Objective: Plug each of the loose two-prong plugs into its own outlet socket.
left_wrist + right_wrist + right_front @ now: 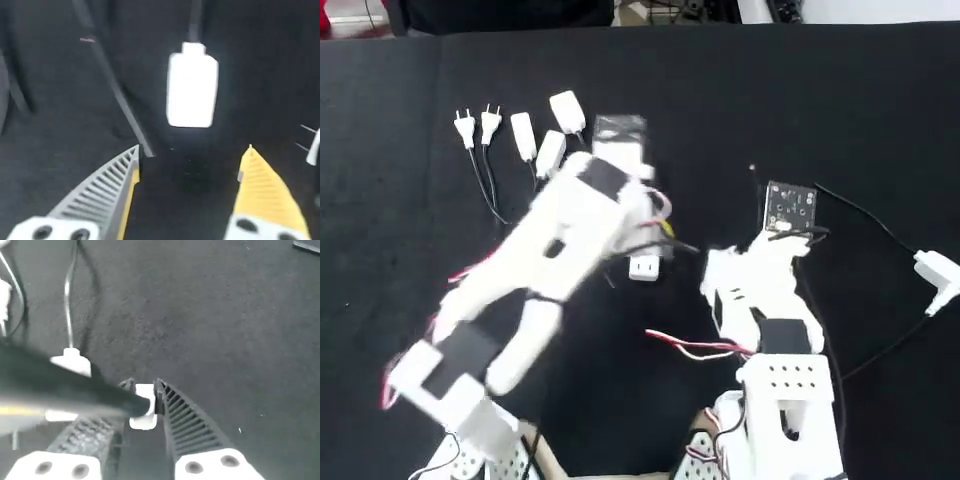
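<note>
Starting nearest the arm bases, the right gripper [144,390] sits to the near right of the lone socket [643,267] in the middle of the table [880,100]. Its fingers are drawn narrow around a small white plug [144,419], and a dark cord [75,385] crosses in front of it. That plug is well apart from the socket, so it looks gripped but not yet brought to any slots. The socket itself lies bare, its two slots showing and nothing pushed into them.

Over the socket and just beyond it, the left arm stretches across. The left gripper [194,148] has its fingers spread wide and holds nothing. A white block [192,92] on a cord lies ahead between them, untouched. That block is the socket itself.

Farther out, beyond the socket and to its left, a loose plug [465,125] and a second plug [492,120] lie side by side with their prongs bare. A cluster of white pieces [548,152] lies just beside them, closer to the socket. Far to the socket's right, a plug sits joined to a socket, each on its own cord.

By the look of it, the task is partly done. One plug appears seated, one is in the right gripper, and at least two remain loose.
</note>
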Available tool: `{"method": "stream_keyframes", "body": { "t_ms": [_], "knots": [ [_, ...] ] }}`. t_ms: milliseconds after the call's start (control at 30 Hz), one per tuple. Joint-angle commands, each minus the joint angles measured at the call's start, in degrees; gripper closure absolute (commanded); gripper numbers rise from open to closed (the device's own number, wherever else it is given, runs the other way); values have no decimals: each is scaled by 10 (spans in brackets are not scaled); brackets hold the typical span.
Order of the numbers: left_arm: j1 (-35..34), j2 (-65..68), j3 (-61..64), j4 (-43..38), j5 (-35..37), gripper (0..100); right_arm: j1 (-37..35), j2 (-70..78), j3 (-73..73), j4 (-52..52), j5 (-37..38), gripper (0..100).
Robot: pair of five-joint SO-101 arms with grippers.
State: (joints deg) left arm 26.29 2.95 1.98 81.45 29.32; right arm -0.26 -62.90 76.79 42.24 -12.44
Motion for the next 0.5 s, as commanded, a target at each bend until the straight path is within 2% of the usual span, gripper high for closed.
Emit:
{"method": "stream_keyframes", "body": {
  "t_ms": [0, 100, 267, 367, 467],
  "knots": [
    [-56, -124, 44, 9, -51, 695, -30, -10, 8, -67, -4, 986],
    [-107, -237, 119, 9, -84, 695, -64, -10, 39, -124, -2, 986],
    [-233, -425, 262, 1, -89, 694, -107, -10, 49, -134, -2, 986],
    [-326, -504, 371, -46, -127, 694, -143, -10, 64, -143, -2, 986],
    [-386, -547, 474, -99, -147, 694, -167, -10, 93, -190, -1, 986]
  ]
}}
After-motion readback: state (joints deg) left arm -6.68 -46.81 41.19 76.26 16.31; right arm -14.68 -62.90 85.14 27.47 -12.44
